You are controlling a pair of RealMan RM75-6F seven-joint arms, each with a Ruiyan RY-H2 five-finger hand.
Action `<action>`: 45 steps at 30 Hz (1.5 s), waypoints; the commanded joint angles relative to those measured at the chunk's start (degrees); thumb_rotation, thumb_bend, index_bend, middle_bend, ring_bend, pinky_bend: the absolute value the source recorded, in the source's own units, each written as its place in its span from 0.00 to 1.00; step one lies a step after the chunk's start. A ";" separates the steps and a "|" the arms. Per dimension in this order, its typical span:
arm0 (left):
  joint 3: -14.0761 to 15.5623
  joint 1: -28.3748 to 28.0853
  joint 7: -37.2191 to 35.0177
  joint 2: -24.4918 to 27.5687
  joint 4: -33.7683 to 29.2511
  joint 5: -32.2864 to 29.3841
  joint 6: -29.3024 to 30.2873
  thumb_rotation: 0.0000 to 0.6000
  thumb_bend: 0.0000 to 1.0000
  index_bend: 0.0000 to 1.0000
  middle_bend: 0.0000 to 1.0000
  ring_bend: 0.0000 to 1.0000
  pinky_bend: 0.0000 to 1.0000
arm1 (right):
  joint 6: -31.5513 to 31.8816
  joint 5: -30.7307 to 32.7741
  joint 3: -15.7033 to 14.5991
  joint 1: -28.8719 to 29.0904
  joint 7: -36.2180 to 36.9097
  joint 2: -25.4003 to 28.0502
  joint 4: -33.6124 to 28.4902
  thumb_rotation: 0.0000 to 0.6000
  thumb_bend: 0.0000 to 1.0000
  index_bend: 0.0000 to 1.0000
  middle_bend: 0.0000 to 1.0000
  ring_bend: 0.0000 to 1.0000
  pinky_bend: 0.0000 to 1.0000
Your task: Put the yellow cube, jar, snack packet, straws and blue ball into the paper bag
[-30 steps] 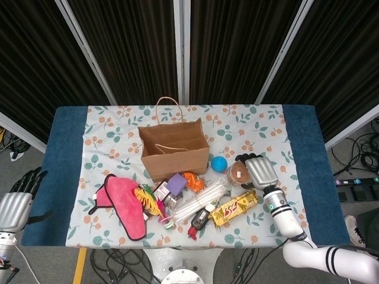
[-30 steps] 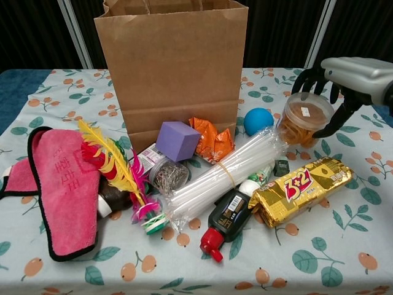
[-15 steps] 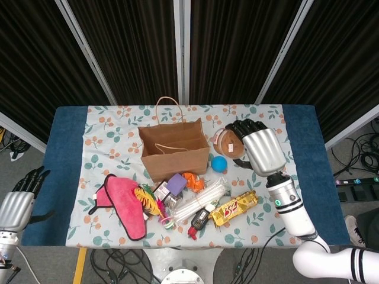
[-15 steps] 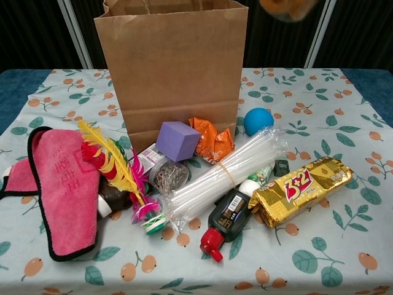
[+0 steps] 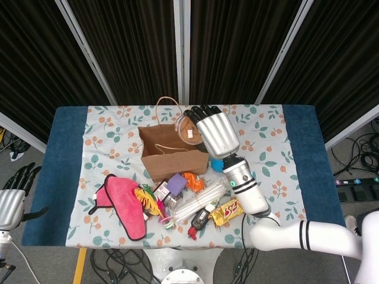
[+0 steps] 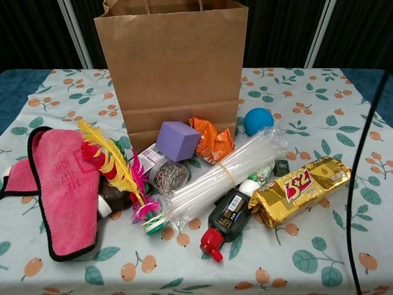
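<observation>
The right hand [image 5: 214, 131] grips the jar [image 5: 189, 129] above the rim of the paper bag [image 5: 173, 148], so it should centre over the opening and lower before letting go, clear of the handle, while the left hand [image 5: 13, 198] idles beside the surface [image 5: 65, 171], its fingers seemingly apart.

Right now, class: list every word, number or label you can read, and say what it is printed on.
"3+2": large red print on the gold snack packet.
Pink cloth: stitched characters, too blurred to read.
Dark bottle: label print too small.
Jar: pale sticker, unreadable.
</observation>
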 commanded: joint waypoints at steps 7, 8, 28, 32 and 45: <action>-0.03 0.71 -2.16 0.07 1.76 -0.88 0.02 1.00 0.09 0.08 0.14 0.06 0.20 | -0.88 2.53 -0.43 3.19 0.09 -4.01 4.46 1.00 0.00 0.50 0.44 0.29 0.41; -0.06 0.65 -2.33 0.07 1.83 -0.78 0.03 1.00 0.10 0.08 0.14 0.06 0.20 | -0.82 2.39 -0.62 3.19 0.21 -3.87 4.38 1.00 0.00 0.49 0.44 0.29 0.41; -0.13 0.15 -1.62 -0.10 1.30 -0.26 -0.30 1.00 0.09 0.08 0.14 0.06 0.20 | -1.13 3.39 -2.60 2.78 2.00 -1.47 2.76 1.00 0.00 0.24 0.33 0.25 0.41; -0.16 0.16 -1.60 -0.13 1.28 -0.29 -0.28 1.00 0.09 0.08 0.14 0.06 0.20 | -1.02 3.60 -2.74 2.94 2.29 -1.55 2.76 1.00 0.00 0.20 0.32 0.24 0.41; -0.42 -0.02 -1.42 0.11 1.03 -0.41 -0.34 1.00 0.09 0.08 0.14 0.06 0.20 | -0.45 2.54 -1.90 3.49 4.40 -1.39 2.70 1.00 0.00 0.12 0.23 0.22 0.41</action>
